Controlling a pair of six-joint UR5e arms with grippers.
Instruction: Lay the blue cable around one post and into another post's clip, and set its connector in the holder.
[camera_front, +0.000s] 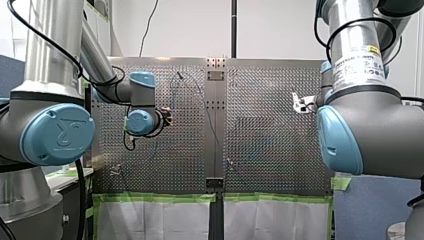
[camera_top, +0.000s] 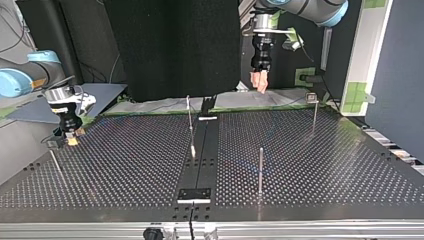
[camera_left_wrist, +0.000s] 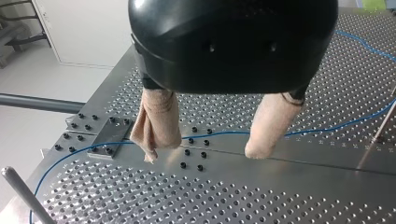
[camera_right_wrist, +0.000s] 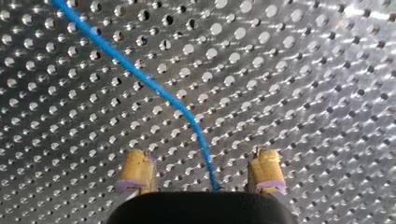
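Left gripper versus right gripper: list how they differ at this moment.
The left gripper has beige pads; the right gripper has yellow ones. The left gripper hangs high above the table; the right gripper sits low, close to it. The blue cable passes between the right gripper's fingers, while it lies on the table well below the left gripper. Both are open and hold nothing.

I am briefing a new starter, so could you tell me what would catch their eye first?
The blue cable stands out: in the right wrist view it runs over the perforated table and between the open yellow pads of my right pincer. My left pincer, open with beige pads, hangs above the table's centre strip, where the cable crosses beneath. Thin posts stand upright on the table in the top view.
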